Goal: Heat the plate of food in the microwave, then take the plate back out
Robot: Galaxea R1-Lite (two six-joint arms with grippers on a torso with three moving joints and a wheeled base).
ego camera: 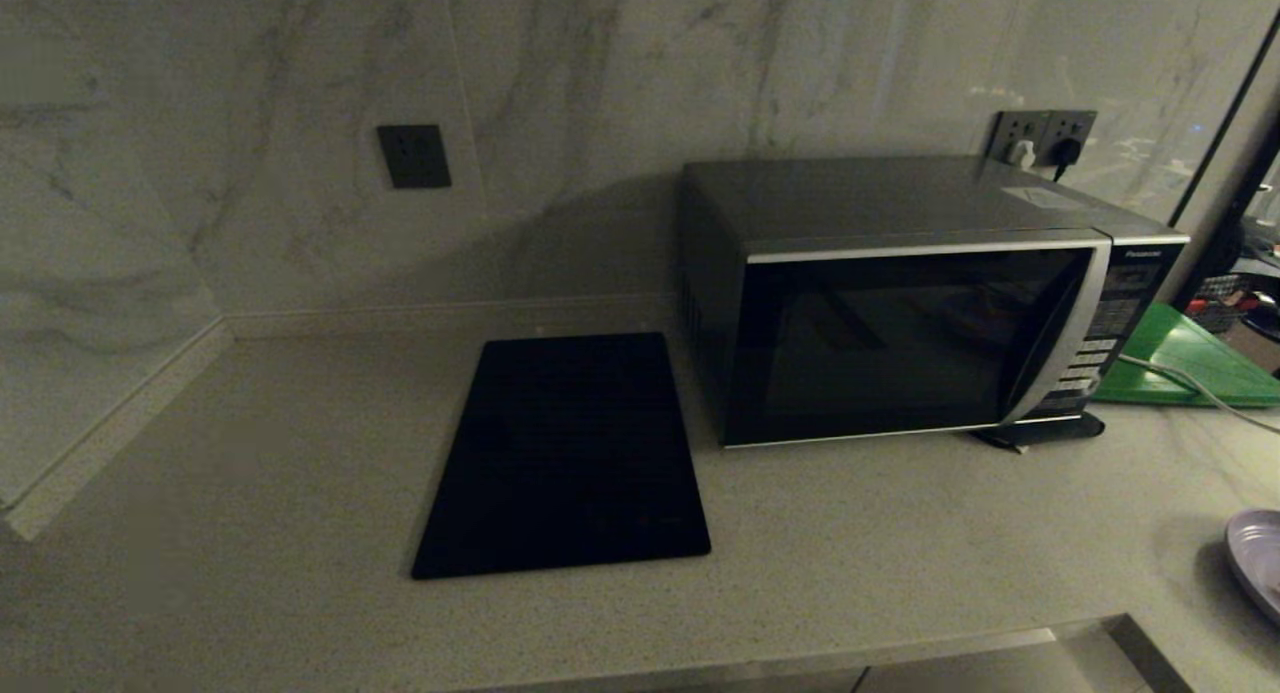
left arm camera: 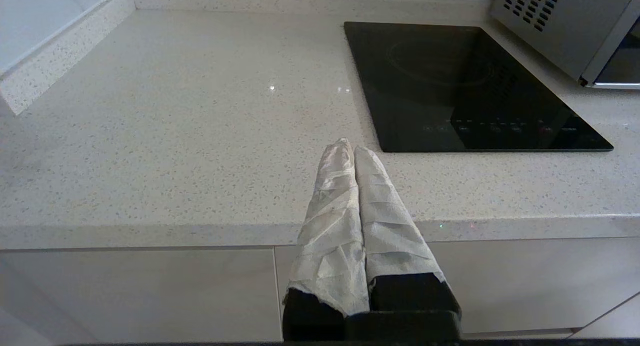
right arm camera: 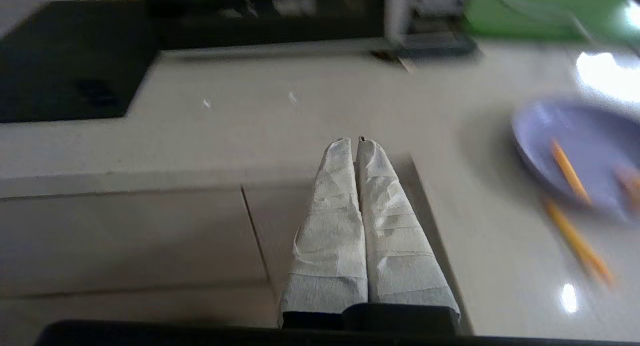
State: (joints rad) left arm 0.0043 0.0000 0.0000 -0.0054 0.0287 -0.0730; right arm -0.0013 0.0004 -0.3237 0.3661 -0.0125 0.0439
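Right wrist view: right gripper (right arm camera: pixel 356 139), jaws closed and empty, is left of the plate of food (right arm camera: pixel 580 156) — likely stiff, light, slippery, best gripped at its rim.

Bare counter (ego camera: pixel 850 533) before shut microwave (ego camera: pixel 900 343), black cooktop (ego camera: pixel 565 453) left, plate of food (ego camera: pixel 1258 558) right

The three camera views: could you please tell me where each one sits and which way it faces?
Head view: high on the robot, looking down at the counter, microwave and black cooktop; no arm shows.
Left wrist view: behind the shut left gripper, facing the cooktop.
Right wrist view: behind the shut right gripper, facing the microwave, beside the plate of food.
All share the cooktop and microwave.
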